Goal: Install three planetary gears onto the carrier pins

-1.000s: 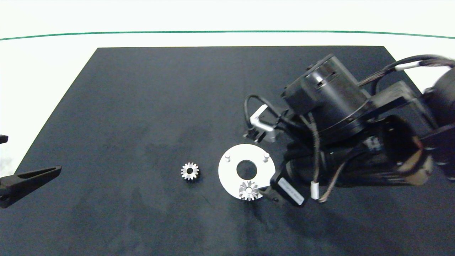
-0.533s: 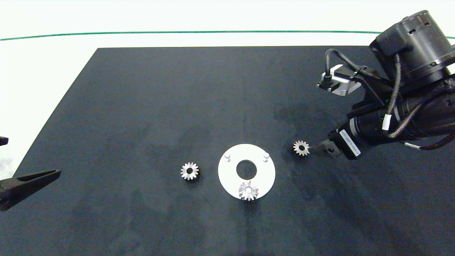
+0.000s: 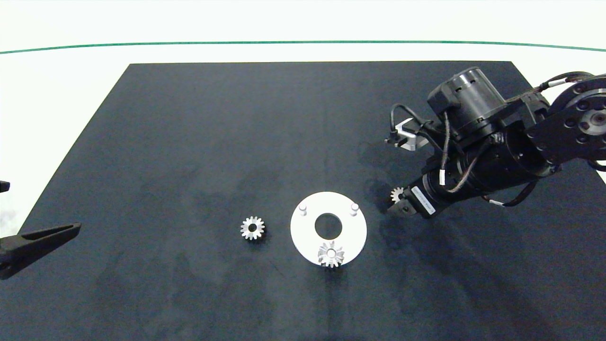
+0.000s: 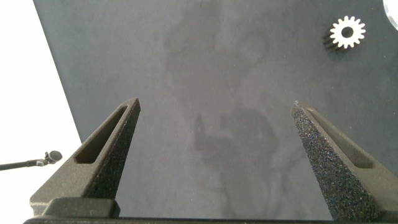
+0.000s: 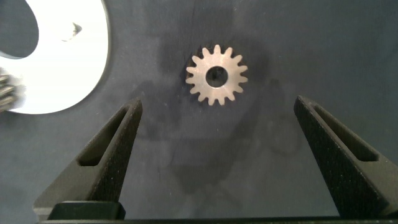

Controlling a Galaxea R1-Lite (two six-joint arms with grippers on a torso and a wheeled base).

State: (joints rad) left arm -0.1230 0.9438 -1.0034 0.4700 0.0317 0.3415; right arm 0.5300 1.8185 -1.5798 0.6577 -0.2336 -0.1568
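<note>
- Our left hand [image 4: 214, 155] idles at the bench's [image 3: 189, 142] left edge, fingers spread, well apart from the work.
- One gear [image 3: 331, 254] sits on the disc's [image 3: 303, 232] near pin; another gear [image 3: 252, 228] lies loose just left of the disc.
- Our right hand [image 5: 217, 155], fingers spread, hovers over the third gear [image 5: 216, 75], flat just right of the disc; two pins [image 3: 354, 209] are bare.
- A label on the right hand is unreadable.

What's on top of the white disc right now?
On the white disc sit one gear, on the pin nearest the camera, and two bare pins. That gear covers its own pin's base, so full seating can't be confirmed.
</note>
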